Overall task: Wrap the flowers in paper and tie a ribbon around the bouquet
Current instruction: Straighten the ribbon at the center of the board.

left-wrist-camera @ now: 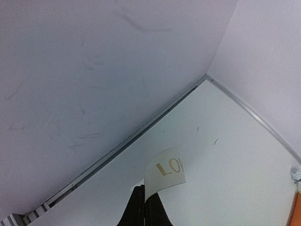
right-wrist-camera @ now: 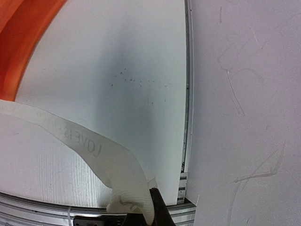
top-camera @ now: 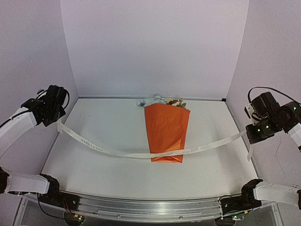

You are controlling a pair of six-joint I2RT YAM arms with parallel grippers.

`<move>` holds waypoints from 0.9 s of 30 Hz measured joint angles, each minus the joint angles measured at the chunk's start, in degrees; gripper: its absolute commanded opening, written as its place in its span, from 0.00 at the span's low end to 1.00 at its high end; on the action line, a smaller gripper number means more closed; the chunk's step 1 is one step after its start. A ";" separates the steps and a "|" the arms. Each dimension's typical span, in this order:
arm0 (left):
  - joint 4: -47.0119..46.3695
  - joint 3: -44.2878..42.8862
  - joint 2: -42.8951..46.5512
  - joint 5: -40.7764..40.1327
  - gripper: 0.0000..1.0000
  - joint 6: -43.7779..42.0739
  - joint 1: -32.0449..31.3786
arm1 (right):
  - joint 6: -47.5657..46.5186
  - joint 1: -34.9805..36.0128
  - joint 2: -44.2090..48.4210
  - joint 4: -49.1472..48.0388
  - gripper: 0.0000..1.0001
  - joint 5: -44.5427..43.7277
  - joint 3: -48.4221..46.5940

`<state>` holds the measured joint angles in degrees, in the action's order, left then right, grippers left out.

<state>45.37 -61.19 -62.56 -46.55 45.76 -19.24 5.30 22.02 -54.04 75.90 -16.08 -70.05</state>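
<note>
Right up close, the right gripper [right-wrist-camera: 154,201] has its dark fingers shut tight on one end of the ribbon [right-wrist-camera: 84,139]. A short bit of ribbon curls past them. The left gripper [left-wrist-camera: 143,200] is shut on the other end, and a small flap with gold letters pokes up from it.

The ribbon runs from one side of the table [top-camera: 103,117] to the other. It sags in the middle and lies across the bouquet [top-camera: 167,134] near its narrow end. The bouquet lies flat in the middle of the table. The flowers [top-camera: 171,101] peek out at its far, wide end.

The ribbon looks light, thin and floppy, and maybe a bit slippery. I think it is best held close to its ends. The paper [top-camera: 160,117] looks thin and would squash if the ribbon pulls too hard.

The stems are hidden inside the paper. The flowers are too small and blurry to tell apart. Only the tips of the fingers show in the wrist views.
</note>
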 measured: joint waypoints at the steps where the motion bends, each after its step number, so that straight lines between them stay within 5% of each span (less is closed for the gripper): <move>1: 0.56 2.41 0.06 0.21 0.00 1.57 0.21 | 0.19 -0.42 0.63 0.09 0.00 -0.58 1.34; 12: 1.39 18.48 1.20 4.05 0.00 13.82 1.37 | 5.76 -6.42 -1.28 1.36 0.00 -2.09 11.97; 27: -0.83 26.31 0.71 7.65 0.02 22.22 1.59 | 11.34 -20.55 -18.98 1.02 0.00 -3.46 8.10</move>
<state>44.55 -34.88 -61.85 -38.90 67.98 -17.65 16.64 1.46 -73.02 76.91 -19.55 -61.95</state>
